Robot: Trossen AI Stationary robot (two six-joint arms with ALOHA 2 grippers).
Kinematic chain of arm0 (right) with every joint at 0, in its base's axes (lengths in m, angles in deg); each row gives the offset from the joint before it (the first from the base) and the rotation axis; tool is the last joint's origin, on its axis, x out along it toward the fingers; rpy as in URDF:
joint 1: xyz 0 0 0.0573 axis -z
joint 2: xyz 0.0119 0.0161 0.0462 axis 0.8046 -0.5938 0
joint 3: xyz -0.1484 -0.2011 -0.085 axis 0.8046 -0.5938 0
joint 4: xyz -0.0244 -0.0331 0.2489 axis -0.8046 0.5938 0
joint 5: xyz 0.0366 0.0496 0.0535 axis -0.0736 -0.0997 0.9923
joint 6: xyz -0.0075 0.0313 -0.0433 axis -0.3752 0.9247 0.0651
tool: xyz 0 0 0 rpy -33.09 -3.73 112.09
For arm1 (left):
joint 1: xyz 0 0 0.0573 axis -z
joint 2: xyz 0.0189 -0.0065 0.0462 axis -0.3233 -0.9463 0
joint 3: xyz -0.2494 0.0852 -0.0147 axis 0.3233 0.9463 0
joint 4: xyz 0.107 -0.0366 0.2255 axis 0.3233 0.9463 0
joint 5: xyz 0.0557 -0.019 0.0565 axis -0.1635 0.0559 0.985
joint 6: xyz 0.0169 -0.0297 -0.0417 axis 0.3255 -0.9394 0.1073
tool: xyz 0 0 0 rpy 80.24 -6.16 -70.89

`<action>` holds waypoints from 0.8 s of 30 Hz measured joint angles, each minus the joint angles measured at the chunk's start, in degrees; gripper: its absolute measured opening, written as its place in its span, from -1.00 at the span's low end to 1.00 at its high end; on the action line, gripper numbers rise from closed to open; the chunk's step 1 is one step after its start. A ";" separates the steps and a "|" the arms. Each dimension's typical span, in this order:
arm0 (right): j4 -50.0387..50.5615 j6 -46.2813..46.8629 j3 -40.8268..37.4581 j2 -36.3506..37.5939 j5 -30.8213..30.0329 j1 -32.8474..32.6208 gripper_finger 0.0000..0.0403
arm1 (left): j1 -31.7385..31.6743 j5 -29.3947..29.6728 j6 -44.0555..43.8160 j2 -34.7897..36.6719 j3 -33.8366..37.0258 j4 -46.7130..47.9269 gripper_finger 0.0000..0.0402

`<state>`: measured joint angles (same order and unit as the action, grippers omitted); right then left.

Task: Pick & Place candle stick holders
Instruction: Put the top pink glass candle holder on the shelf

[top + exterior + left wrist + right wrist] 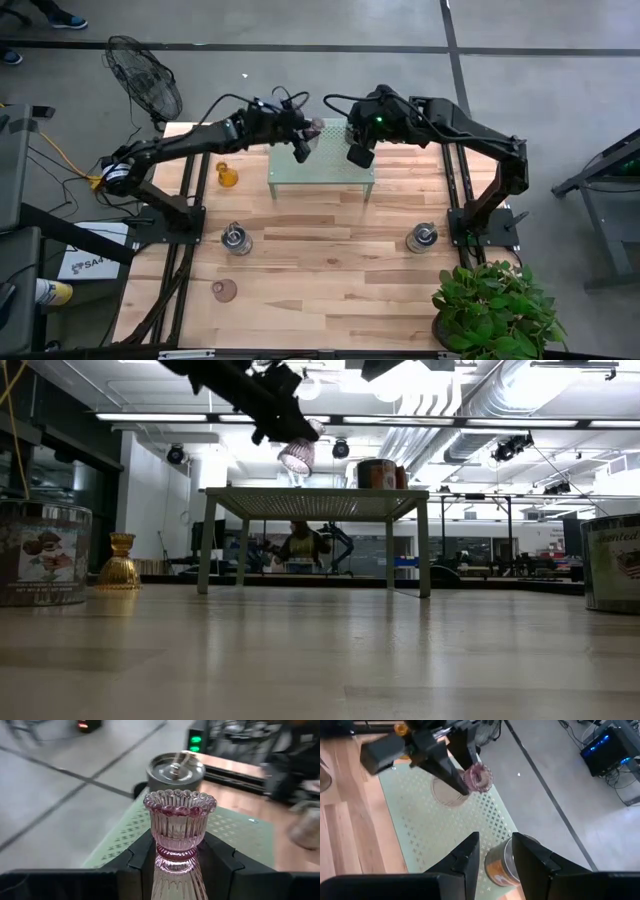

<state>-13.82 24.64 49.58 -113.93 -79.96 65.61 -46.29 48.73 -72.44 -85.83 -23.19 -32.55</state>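
The left gripper (175,862) clamps a ribbed, bead-rimmed pink glass holder (179,827) above the perforated green stand (320,165). The right gripper (495,847) hangs parted over a metal tin (507,862) — its label half hidden.

1. Our left arm reaches from the table's left side across to the far middle, stretched long and bent a little.
2. Our left gripper (303,141) is up in the air, and its two dark fingers (142,857) squeeze the stem of the pink glass holder (179,822) from both sides.
3. Our right arm comes from the right side and bends at the elbow toward the far middle too.
4. Our right gripper (495,851) points down with a gap between its fingers, and it grips nothing.
5. Our two grippers are near each other.
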 joint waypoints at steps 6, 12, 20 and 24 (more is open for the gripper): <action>0.11 0.04 0.00 0.00 -2.98 0.00 -0.45 | -6.84 -14.46 0.66 0.09 2.08 -3.49 -0.43; 0.44 0.06 0.00 0.00 -4.38 0.02 -0.45 | -13.19 -25.44 0.78 0.09 5.80 -5.76 -0.43; 0.44 1.13 -0.02 0.00 -6.49 0.11 -0.45 | -19.45 -36.35 0.75 0.09 11.01 -15.65 -0.43; 0.41 2.79 -0.02 -0.02 -6.85 0.11 -0.45 | -21.71 -41.11 0.78 0.11 14.25 -22.40 -0.43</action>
<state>-13.40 27.42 49.55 -113.95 -86.82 65.72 -68.01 7.62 -71.67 -85.72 -8.94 -54.96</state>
